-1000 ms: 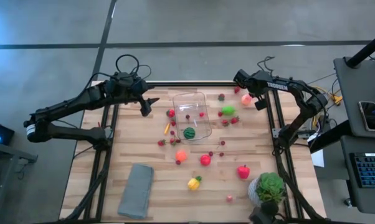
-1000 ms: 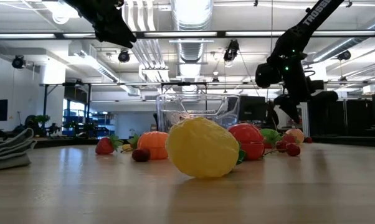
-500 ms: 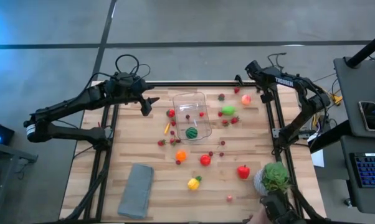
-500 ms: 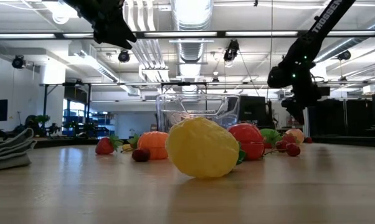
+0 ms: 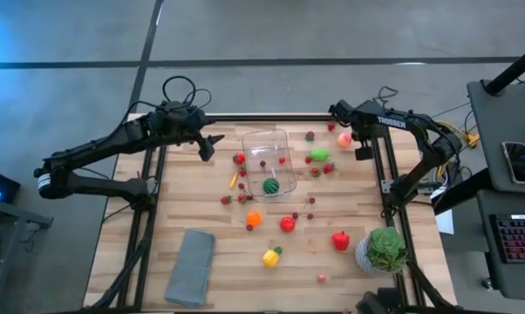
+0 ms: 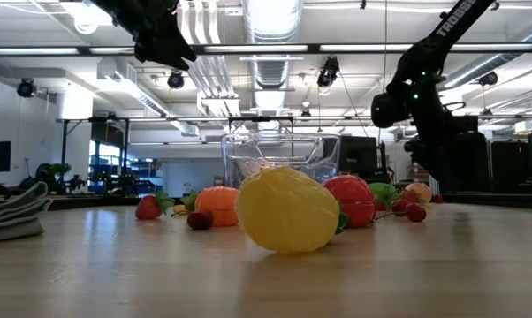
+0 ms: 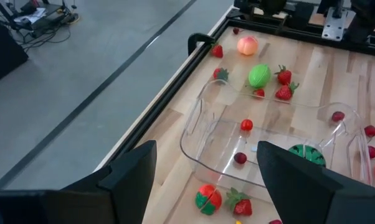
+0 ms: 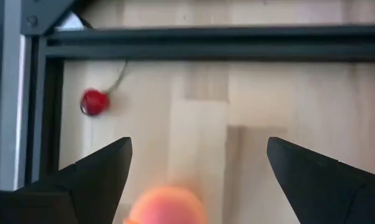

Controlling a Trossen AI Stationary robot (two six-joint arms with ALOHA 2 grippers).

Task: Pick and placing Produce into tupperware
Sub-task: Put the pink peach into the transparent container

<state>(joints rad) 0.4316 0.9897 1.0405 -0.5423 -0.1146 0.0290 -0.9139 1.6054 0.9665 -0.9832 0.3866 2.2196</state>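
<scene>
Nearest you on the pale wooden plank table [image 5: 158, 222] lie a flat grey folded cloth [image 5: 190, 267] and a bushy green plant in a white pot [image 5: 383, 250], with a glossy yellow toy pepper [image 5: 270, 256] between them. Farther in, your smooth plastic produce is scattered: a red pepper [image 5: 340, 241], a red tomato [image 5: 287, 224], an orange fruit [image 5: 254, 218] and tiny dark-red berries [image 5: 312, 201]. The clear, round-cornered rectangular tupperware [image 5: 268, 161] sits beyond, holding a striped green melon [image 5: 270, 185]. Your left gripper [image 5: 209, 146] hovers just beside its left wall, jaws apart, empty. At the far right, your right gripper [image 8: 194, 180] stands wide and empty, a rounded pink peach [image 5: 344, 139] between its dark fingers [image 8: 94, 174], apparently below them.
</scene>
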